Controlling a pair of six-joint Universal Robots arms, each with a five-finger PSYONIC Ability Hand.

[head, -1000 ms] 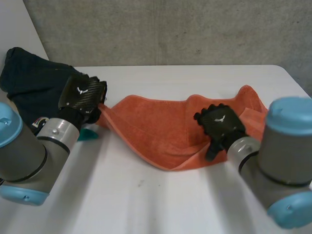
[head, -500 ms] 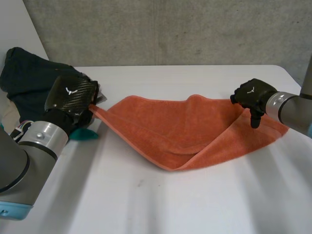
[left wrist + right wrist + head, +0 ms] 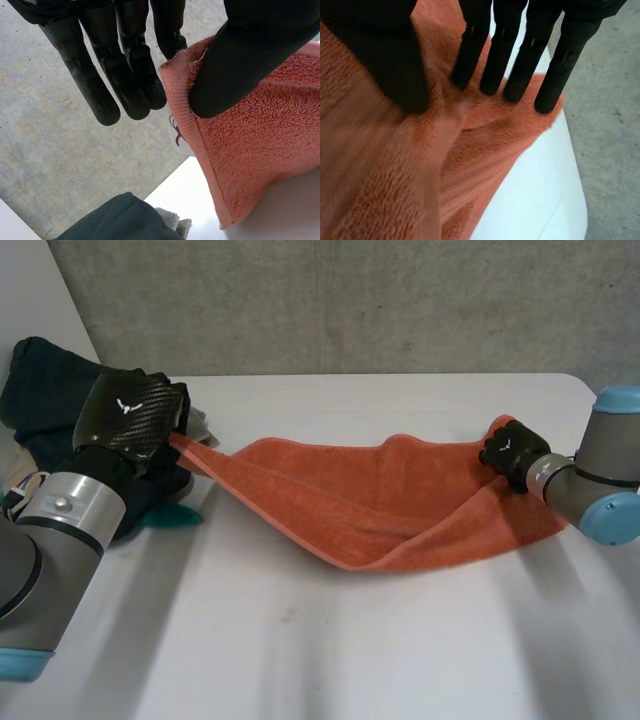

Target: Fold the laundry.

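White bench (image 3: pixel 330 640) carried an orange towel (image 3: pixel 370 495) stretched betw. both hands, its mid lying on the bench. A dark clothes pile (image 3: pixel 50 390) sat at the left rear. At the towel's left corner, left hand (image 3: pixel 135 415) pinched it w/ thumb & one finger, other fingers (image 3: pixel 100 85) straight. At the right corner, right hand (image 3: pixel 510 448) was closing on a cloth ridge betw. thumb & straight fingers (image 3: pixel 495 55).

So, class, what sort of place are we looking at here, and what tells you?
Probably a robotics lab, not a home: a white table, a rough concrete floor beyond it, and the robot's left hand pinching an orange towel and right hand closing on it.
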